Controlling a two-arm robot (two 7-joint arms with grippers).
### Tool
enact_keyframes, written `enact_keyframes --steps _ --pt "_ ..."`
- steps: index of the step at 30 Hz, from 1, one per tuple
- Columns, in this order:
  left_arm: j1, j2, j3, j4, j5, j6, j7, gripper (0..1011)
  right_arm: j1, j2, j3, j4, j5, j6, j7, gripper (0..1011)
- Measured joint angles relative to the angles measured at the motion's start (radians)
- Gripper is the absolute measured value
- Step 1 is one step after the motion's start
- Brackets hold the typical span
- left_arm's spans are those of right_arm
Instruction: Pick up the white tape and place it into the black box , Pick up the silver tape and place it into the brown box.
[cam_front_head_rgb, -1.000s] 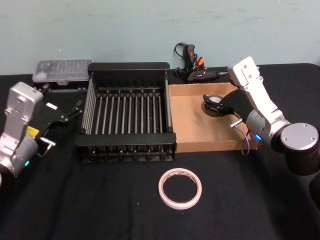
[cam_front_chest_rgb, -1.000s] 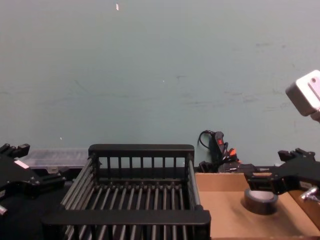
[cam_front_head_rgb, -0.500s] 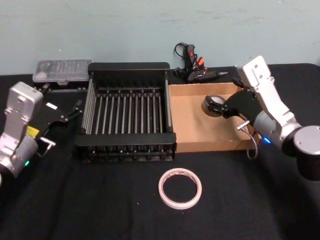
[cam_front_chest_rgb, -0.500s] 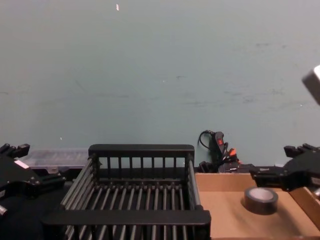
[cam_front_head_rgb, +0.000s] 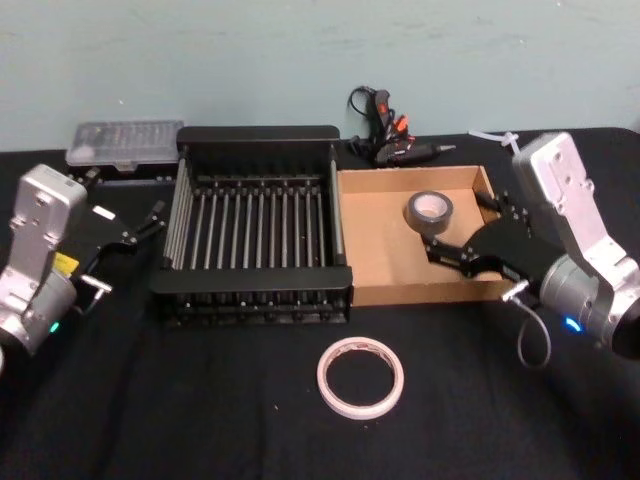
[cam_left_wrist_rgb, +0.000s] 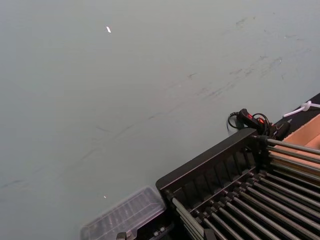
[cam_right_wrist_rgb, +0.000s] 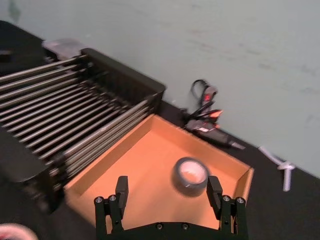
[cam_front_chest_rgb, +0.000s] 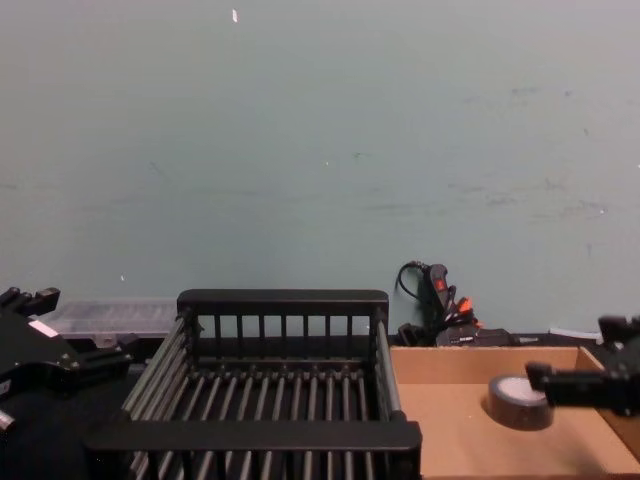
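The silver tape (cam_front_head_rgb: 429, 209) lies flat on the floor of the brown box (cam_front_head_rgb: 380, 245), toward its far right corner; it also shows as the silver tape (cam_right_wrist_rgb: 190, 175) and the silver tape (cam_front_chest_rgb: 519, 402). My right gripper (cam_front_head_rgb: 456, 227) hovers open over the box's near right part, just short of the roll, with nothing between its fingers (cam_right_wrist_rgb: 121, 186). On the black cloth in front of both boxes rests the white tape (cam_front_head_rgb: 360, 376). The black box (cam_front_head_rgb: 256, 292) stands left of the brown one, with nothing in it. My left gripper (cam_front_head_rgb: 145, 222) is parked open at the far left.
A black and orange glue gun (cam_front_head_rgb: 385, 130) with its cable lies behind the boxes. Behind the black box's left corner sits a clear plastic case (cam_front_head_rgb: 122, 143). A white zip tie (cam_front_head_rgb: 495, 137) is at the back right.
My right gripper has drawn back from the silver tape toward me and to the right, leaving the roll on the brown box's floor. The left arm has not moved.
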Motion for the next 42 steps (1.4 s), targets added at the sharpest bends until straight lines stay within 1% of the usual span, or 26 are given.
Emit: enact_keyframes --steps 1,7,11,14,18,19,20,24,31,42 --pt "0.000 0.000 0.000 0.000 0.000 0.000 0.000 1001 -0.020 0.009 0.002 -0.025 0.008 0.016 0.010 1000" --pt "0.000 0.000 0.000 0.000 0.000 0.000 0.000 1001 -0.072 0.038 -0.006 -0.087 0.033 0.066 0.041 1000" --pt "0.000 0.000 0.000 0.000 0.000 0.000 0.000 1001 -0.106 0.060 -0.027 -0.125 0.044 0.110 0.058 1002" --pt "0.000 0.000 0.000 0.000 0.000 0.000 0.000 1001 -0.119 0.071 -0.039 -0.137 0.047 0.131 0.064 1000" --pt "0.000 0.000 0.000 0.000 0.000 0.000 0.000 1001 -0.133 0.085 -0.067 -0.153 0.046 0.180 0.069 1000" --pt "0.000 0.000 0.000 0.000 0.000 0.000 0.000 1001 -0.133 0.085 -0.067 -0.153 0.046 0.180 0.069 1000" --pt "0.000 0.000 0.000 0.000 0.000 0.000 0.000 1001 -0.134 0.088 -0.078 -0.155 0.045 0.204 0.071 1000" --pt "0.000 0.000 0.000 0.000 0.000 0.000 0.000 1001 -0.131 0.091 -0.096 -0.158 0.043 0.238 0.078 1000" --pt "0.000 0.000 0.000 0.000 0.000 0.000 0.000 1001 -0.122 0.090 -0.118 -0.157 0.048 0.267 0.093 1000" --pt "0.000 0.000 0.000 0.000 0.000 0.000 0.000 1001 -0.119 0.096 -0.144 -0.164 0.063 0.279 0.105 1000"
